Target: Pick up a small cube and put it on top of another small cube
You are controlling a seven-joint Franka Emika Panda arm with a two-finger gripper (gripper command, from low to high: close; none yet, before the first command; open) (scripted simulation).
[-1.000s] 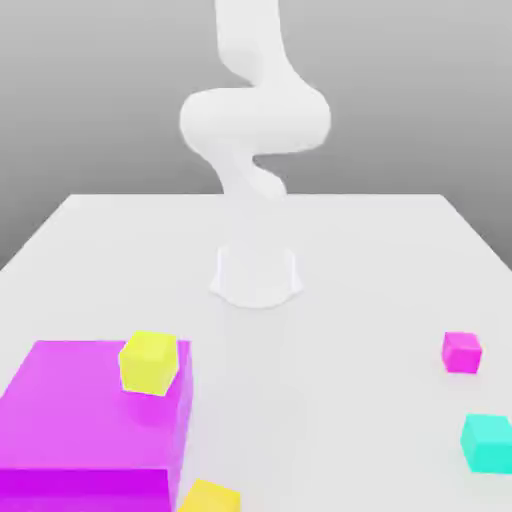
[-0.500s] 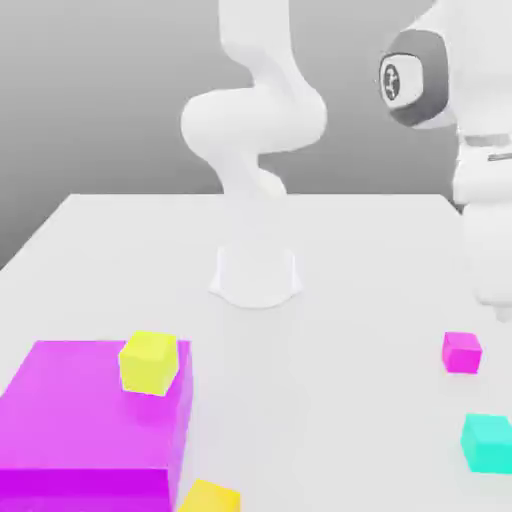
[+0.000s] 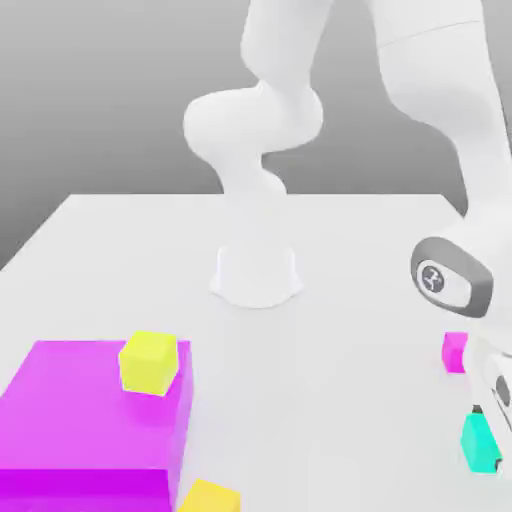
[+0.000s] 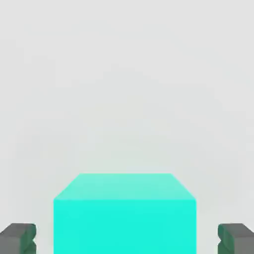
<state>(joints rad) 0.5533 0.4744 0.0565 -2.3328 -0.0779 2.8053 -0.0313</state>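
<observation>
The small teal cube [image 3: 477, 442] rests on the white table near the front edge, on the exterior view's right. My gripper [image 3: 487, 445] has come down over it, and the white hand covers part of the cube. The hand view has the teal cube [image 4: 124, 213] between my two dark fingers [image 4: 20, 239]. A gap of table shows on each side of the cube, so the gripper [image 4: 127, 239] is open around it without touching.
A small magenta cube [image 3: 455, 352] sits just behind the teal one, partly hidden by my wrist. At the front on the exterior view's left, a big magenta block [image 3: 80, 430] carries a yellow cube [image 3: 150, 362]. Another yellow cube [image 3: 208, 497] lies beside it. The arm's base [image 3: 256, 272] stands mid-table.
The arm swung in from above and lowered the hand onto the teal cube on the right. None of the cubes has moved.
</observation>
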